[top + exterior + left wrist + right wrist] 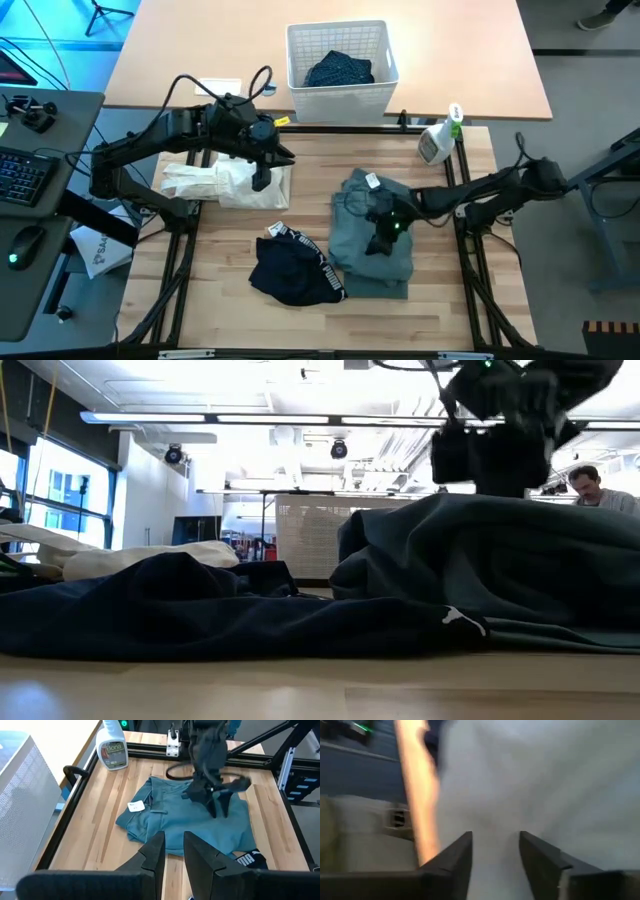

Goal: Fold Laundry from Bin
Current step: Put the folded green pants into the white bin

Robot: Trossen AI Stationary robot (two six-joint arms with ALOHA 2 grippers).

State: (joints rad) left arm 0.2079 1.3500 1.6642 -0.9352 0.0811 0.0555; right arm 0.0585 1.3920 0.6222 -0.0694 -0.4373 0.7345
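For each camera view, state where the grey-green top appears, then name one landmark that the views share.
High view: grey-green top right of centre, under the right gripper.
Low view: the big mound on the right.
Left wrist view: centre.
Right wrist view: blurred cloth, cannot tell.
Shared landmark: black Puma piece.

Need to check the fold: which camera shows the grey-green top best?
The high view: the whole grey-green cloth top lies flat, right gripper over it. The left wrist view shows most of it, angled. The low view gives only its edge-on bulk; the right wrist view is blurred.
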